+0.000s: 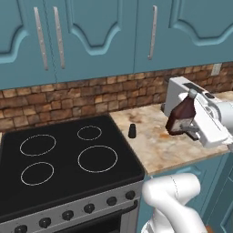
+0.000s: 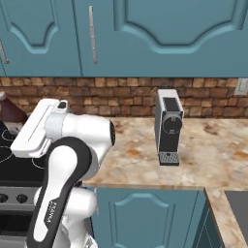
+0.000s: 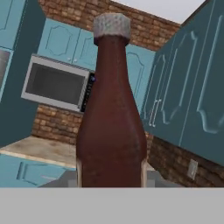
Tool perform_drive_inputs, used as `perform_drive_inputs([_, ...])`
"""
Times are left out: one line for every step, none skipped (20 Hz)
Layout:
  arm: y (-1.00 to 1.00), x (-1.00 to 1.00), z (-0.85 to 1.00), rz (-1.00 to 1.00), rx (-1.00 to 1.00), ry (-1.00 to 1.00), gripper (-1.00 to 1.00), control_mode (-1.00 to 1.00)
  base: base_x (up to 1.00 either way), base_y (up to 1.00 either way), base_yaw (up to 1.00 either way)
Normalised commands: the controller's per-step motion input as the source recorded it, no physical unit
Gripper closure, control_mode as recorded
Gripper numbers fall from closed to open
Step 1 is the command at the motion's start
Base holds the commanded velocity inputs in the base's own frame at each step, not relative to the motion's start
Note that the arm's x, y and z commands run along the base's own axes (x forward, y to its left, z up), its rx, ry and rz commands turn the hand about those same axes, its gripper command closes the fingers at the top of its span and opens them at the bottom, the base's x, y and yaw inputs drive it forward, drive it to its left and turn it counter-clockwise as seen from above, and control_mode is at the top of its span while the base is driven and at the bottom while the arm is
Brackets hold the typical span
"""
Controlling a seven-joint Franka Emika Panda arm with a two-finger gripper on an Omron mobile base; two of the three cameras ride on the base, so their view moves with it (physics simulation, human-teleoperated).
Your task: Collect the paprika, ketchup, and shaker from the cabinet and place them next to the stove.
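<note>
Gripper (image 1: pixel 185 129) clamped tight on ketchup (image 1: pixel 181 114), bottle carried tilted above counter (image 1: pixel 154 145) right of stove (image 1: pixel 68 154), in front of coffee machine (image 1: pixel 175 93). Shaker (image 1: pixel 132 131) already parked on counter just beside stove (one down). Cabinet (image 1: pixel 91 36) doors look shut from here. Paprika probably left to fetch, can't confirm. Ketchup just needs setting down.

A coffee machine (image 2: pixel 168 127) stands on the marble counter (image 2: pixel 218 150), against the brick backsplash (image 2: pixel 126 97). A wall socket (image 2: pixel 243 85) sits right of the machine. A microwave (image 3: pixel 57 83) is built in among far cabinets
</note>
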Motion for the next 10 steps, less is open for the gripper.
perform_drive_inputs([-0.22,0.38,-0.9,0.12,0.0,0.0,1.0,-1.0,0.0,0.0,0.0])
perform_drive_inputs([-0.17,0.4,-0.89,0.12,0.0,0.0,1.0,-1.0,0.0,0.0,0.0])
perform_drive_inputs([-0.14,0.42,-0.86,0.12,0.0,0.0,1.0,-1.0,0.0,0.0,0.0])
perform_drive_inputs([-0.16,0.43,-0.81,0.12,0.0,0.0,1.0,-1.0,0.0,0.0,0.0])
perform_drive_inputs([-0.16,0.46,-0.75,0.13,0.0,0.0,1.0,-1.0,0.0,0.0,0.0])
perform_drive_inputs([-0.16,0.47,-0.72,0.13,0.0,0.0,1.0,-1.0,0.0,0.0,0.0])
perform_drive_inputs([-0.18,0.46,-0.68,0.13,0.0,0.0,1.0,-1.0,0.0,0.0,0.0])
perform_drive_inputs([-0.21,0.42,-0.66,0.13,0.0,0.0,1.0,-1.0,0.0,0.0,0.0])
perform_drive_inputs([-0.32,0.36,-0.64,0.12,0.0,0.0,1.0,-1.0,0.0,0.0,0.0])
perform_drive_inputs([-0.43,0.33,-0.63,0.12,0.01,0.0,1.0,-1.0,0.0,0.0,0.0])
